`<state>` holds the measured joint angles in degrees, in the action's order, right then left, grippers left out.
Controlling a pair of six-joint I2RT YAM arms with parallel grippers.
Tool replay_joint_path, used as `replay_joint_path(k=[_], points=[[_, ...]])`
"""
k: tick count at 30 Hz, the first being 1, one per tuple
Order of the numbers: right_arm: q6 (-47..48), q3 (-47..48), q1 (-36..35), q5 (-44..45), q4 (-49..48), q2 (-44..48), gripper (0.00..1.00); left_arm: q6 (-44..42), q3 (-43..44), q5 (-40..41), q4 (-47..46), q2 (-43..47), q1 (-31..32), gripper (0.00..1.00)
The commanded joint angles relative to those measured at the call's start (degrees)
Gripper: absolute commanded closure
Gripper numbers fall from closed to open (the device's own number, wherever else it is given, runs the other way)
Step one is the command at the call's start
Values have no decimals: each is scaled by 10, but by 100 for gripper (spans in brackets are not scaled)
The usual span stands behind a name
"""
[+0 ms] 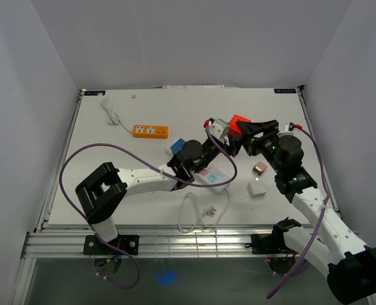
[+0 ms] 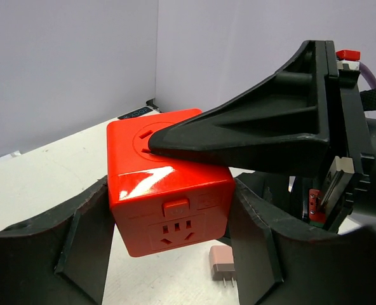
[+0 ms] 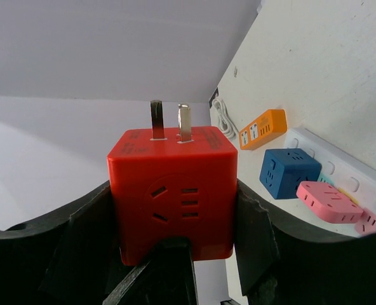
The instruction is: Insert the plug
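Within right pincer [image 3: 173, 190], glossy red two-pronged plug [image 3: 172, 210]

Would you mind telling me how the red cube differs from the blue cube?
The red cube is held in the air by the right gripper; the blue cube sits on the white power strip. The red cube's two prongs are bare; the blue cube's are not visible. Both are cube-shaped sockets.

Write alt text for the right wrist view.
A red cube plug, two metal prongs pointing up, is clamped between the right gripper's black jaws. Behind, to the right, the white table holds an orange power strip, plus a blue cube and a pink cube on a white power strip.
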<state>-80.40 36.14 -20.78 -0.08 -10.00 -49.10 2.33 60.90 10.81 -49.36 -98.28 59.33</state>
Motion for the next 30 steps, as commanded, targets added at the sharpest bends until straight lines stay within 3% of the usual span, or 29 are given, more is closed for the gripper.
replay_joint_path(k=[1, 2, 5, 7, 11, 14, 19, 27, 30], points=[[10, 11, -10, -5, -18, 18, 49, -18, 6, -2, -5, 23, 2, 77], [10, 11, -10, -5, -17, 18, 47, -19, 1, -2, -2, 27, 3, 85], [11, 8, -10, -6, -20, 17, 40, -18, -7, -2, -1, 39, 3, 89], [9, 6, -10, -5, -22, 18, 39, -17, -15, 1, 0, 44, 3, 98], [11, 9, -10, -4, -23, 20, 36, -17, -25, 2, -4, 52, 3, 99], [21, 19, -10, -2, -10, 18, 18, -16, -30, 0, -2, 59, 3, 100], [41, 31, -10, 21, 6, 17, 7, -9, -42, -14, 8, 75, 3, 100], [74, 45, -7, 60, 52, 18, 2, 7, -46, -10, 67, 116, 3, 100], [84, 34, 12, 73, 71, 20, 2, 22, -13, -14, 179, 142, 3, 100]])
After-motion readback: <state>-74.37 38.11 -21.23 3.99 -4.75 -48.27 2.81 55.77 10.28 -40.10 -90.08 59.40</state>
